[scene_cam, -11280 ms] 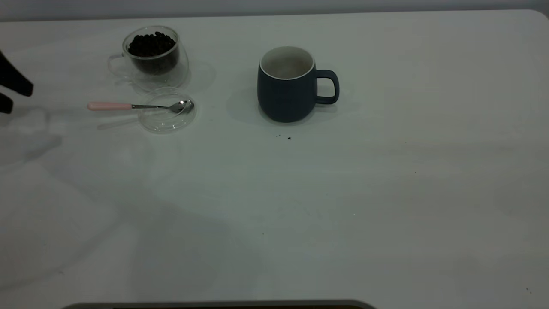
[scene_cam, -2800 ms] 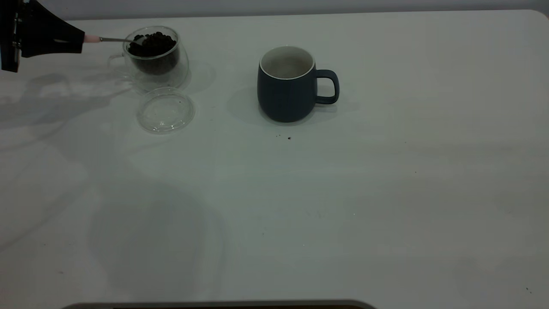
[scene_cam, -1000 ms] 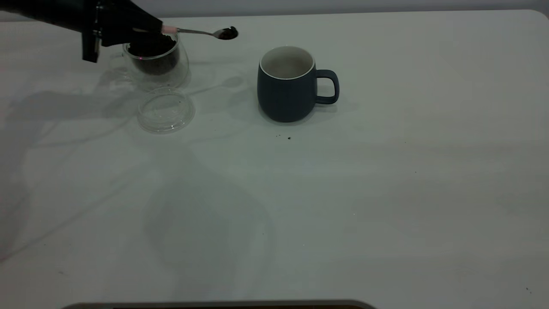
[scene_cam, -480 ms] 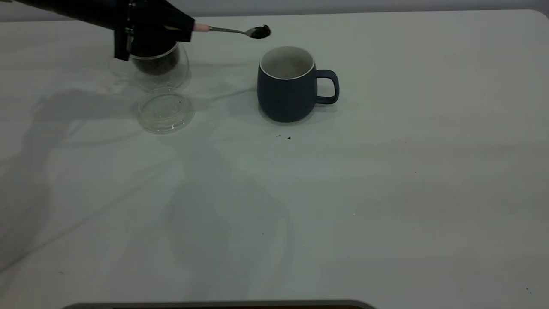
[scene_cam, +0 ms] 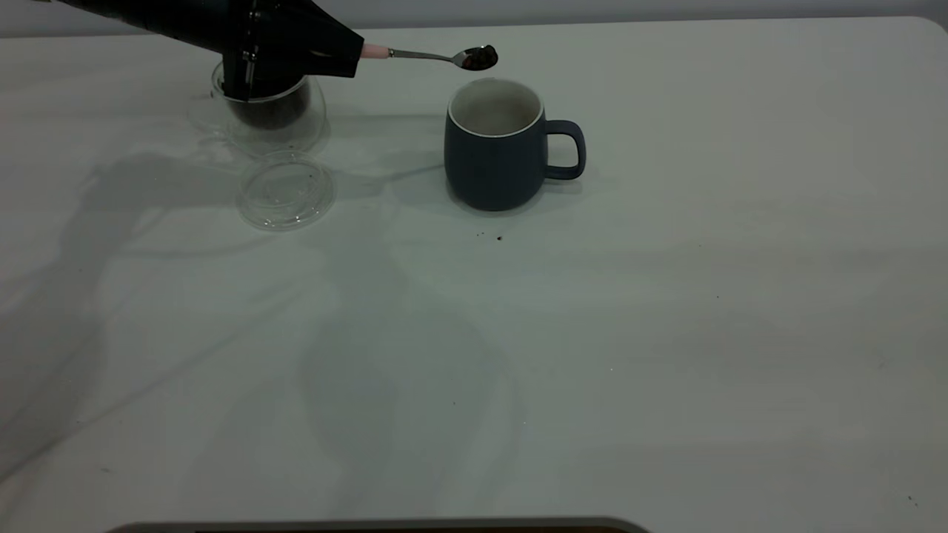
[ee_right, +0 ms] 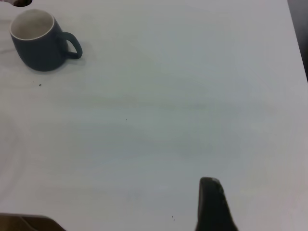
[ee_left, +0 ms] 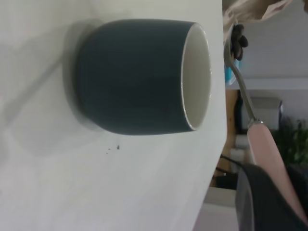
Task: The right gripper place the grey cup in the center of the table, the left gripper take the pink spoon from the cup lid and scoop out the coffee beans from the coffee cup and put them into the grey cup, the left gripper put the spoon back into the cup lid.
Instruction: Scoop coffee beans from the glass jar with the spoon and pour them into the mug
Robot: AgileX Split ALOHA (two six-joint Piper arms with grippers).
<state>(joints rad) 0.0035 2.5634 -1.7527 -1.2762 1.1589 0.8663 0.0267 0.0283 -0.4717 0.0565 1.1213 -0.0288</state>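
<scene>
1. Few coffee beans point(scene_cam: 481, 56) ride in the pink spoon point(scene_cam: 437, 55), its bowl just above the grey cup's point(scene_cam: 495, 145) far rim.
2. Left gripper point(scene_cam: 354, 53) is clamped on the pink handle.
3. Risk, as I judge it: tipping too early drops beans onto the table point(scene_cam: 666, 333); a low bowl could clip the rim.
4. Coffee cup point(scene_cam: 270, 118) is half hidden behind the arm; cup lid point(scene_cam: 285, 191) lies bare.
5. Right gripper point(ee_right: 211, 204): one finger shows, fingers' state unknown.
</scene>
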